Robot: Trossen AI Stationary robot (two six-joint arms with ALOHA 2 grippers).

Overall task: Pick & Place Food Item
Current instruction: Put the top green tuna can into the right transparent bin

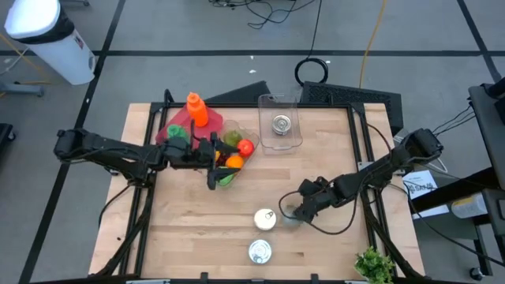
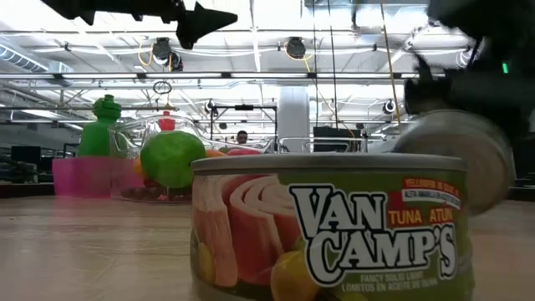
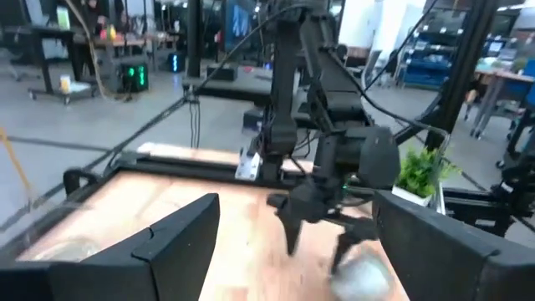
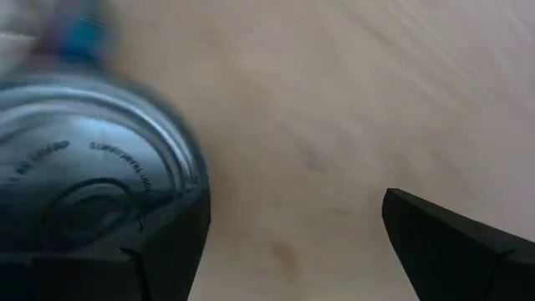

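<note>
Silver tin tops caught the light near the front of the wooden counter (image 1: 189, 237). The right gripper (image 1: 293, 208) stood spread wide and empty, low over the boards, with one can (image 1: 265, 219) just beside it toward the counter's middle, nearly against one finger rather than between the two. That can seemed tipped, though blur left me unsure. The right arm was plainly nearer. The left gripper (image 1: 215, 167) hung wide and empty over the fruit bowl (image 1: 227, 148).
</note>
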